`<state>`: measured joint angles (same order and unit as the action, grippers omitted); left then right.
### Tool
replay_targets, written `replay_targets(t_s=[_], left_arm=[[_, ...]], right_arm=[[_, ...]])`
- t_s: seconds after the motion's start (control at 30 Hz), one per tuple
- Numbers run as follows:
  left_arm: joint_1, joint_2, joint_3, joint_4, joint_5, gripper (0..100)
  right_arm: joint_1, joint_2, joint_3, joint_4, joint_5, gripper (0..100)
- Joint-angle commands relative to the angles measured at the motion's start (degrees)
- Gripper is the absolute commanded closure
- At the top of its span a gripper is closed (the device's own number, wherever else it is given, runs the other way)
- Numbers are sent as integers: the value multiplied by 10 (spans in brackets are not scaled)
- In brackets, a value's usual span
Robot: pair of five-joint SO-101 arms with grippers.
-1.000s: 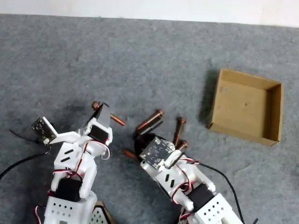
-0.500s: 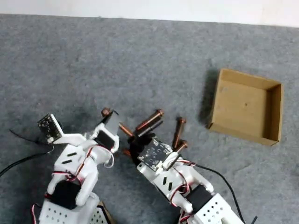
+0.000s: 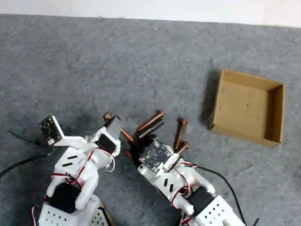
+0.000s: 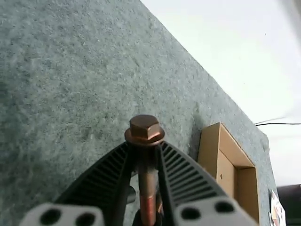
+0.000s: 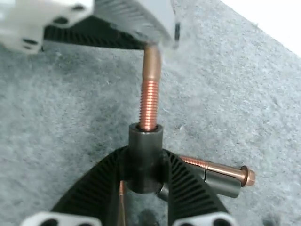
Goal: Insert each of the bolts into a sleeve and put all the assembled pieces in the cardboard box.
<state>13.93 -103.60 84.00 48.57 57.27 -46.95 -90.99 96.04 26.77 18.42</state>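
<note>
- Your bolt (image 5: 150,84) has its threaded tip in the mouth of the sleeve (image 5: 145,160), just ahead of the two arms and well to the left of the box (image 3: 247,106).
- Your left gripper (image 4: 144,153) is clamped on the bolt's shank just under the head.
- Your right gripper (image 5: 144,165) is closed around the sleeve.
- Under them is a grey felt mat (image 3: 117,61), with a white strip (image 3: 188,7) along its far edge.
- Other bolts (image 3: 180,129) lie between the right gripper and the box.
- A bare bolt (image 5: 221,176) lies on the mat just beside the held sleeve.
</note>
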Motion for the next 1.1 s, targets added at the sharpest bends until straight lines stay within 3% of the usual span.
replay_targets(t_s=[0.0, 0.1, 0.6, 0.8, 1.07], left_arm=[[8, -7, -2, -12, -4, 996], [41, -7, -2, -11, -5, 996], [44, -7, 9, -11, -36, 996], [119, -7, -7, 65, -36, 996], [154, -7, -38, 136, -36, 996]], right_arm=[[-7, -11, 44, -15, 34, 994], [-6, -11, 44, -15, 33, 994], [-3, -11, 43, -15, 34, 994], [-3, -12, 43, -15, 37, 994], [-2, -12, 42, -15, 37, 994]])
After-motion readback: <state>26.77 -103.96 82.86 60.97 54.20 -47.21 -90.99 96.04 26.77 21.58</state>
